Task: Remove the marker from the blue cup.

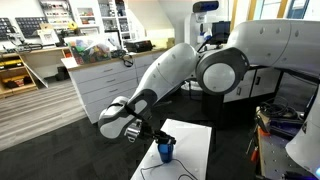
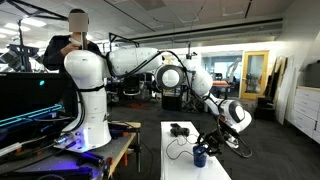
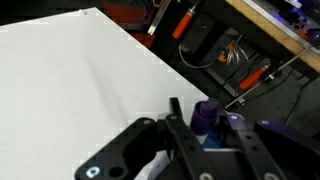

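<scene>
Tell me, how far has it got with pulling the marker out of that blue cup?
Done: the arm is down at the blue cup on the white table. In hand: its fingers sit apart on either side of the marker, gripping nothing yet. Left: closing on the marker, which seems still in the cup, and lifting it out.

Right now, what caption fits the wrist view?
Open gripper straddles the marker standing in the cup on the white table.
</scene>
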Available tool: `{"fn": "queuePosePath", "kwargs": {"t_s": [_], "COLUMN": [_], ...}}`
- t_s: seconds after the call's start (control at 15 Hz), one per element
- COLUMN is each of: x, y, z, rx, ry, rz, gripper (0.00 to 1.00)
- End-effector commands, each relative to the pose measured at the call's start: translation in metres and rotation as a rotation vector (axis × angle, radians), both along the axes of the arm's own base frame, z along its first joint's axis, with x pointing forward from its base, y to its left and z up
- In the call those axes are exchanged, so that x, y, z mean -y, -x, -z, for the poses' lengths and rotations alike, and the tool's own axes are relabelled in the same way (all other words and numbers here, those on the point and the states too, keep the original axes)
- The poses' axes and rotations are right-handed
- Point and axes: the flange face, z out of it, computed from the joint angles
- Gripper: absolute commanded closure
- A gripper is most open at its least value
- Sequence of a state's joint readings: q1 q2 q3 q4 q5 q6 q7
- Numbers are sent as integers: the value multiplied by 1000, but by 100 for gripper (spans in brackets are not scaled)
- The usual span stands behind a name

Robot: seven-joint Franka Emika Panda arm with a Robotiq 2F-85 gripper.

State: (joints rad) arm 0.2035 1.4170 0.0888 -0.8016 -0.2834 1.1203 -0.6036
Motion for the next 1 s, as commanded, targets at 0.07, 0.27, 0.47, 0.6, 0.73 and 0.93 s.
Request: {"fn": "queuePosePath", "kwargs": {"t_s": [0.07, 0.27, 0.47, 0.6, 0.73, 0.93], "x": [4, 3, -1, -4, -4, -4], "y": [-1, -2, -2, -1, -1, -1], "z": [-17, -22, -28, -31, -36, -47], "rx": [24, 27, 34, 35, 33, 37], "ry": [34, 36, 43, 50, 57, 78], "rz": [9, 10, 15, 16, 15, 13], "gripper": [97, 97, 97, 97, 97, 97]}}
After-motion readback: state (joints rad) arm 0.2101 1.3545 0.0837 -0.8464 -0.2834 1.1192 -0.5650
